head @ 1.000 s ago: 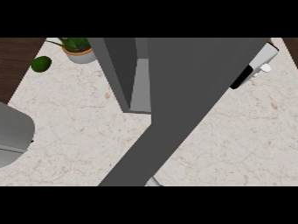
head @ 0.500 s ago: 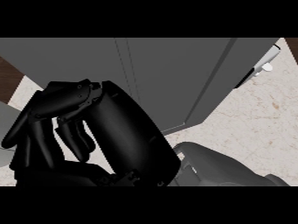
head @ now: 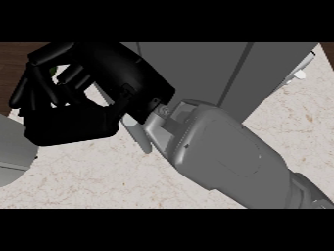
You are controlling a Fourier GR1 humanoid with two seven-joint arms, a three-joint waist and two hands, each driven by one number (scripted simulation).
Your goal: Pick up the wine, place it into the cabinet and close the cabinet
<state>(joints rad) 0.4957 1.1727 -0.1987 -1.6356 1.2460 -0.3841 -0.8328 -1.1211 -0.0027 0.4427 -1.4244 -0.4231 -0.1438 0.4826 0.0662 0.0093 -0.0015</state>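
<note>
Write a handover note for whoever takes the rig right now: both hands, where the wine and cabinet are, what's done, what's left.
Right hand: fingers curled, at the left of the cabinet; nothing visible in it.
Left hand: not in view.
Wine: not clearly visible; a white bit at the cabinet's right edge might be it.
Done: the cabinet door, open before, is nearly shut.
Left: finish closing the cabinet, draw the hand back.
</note>
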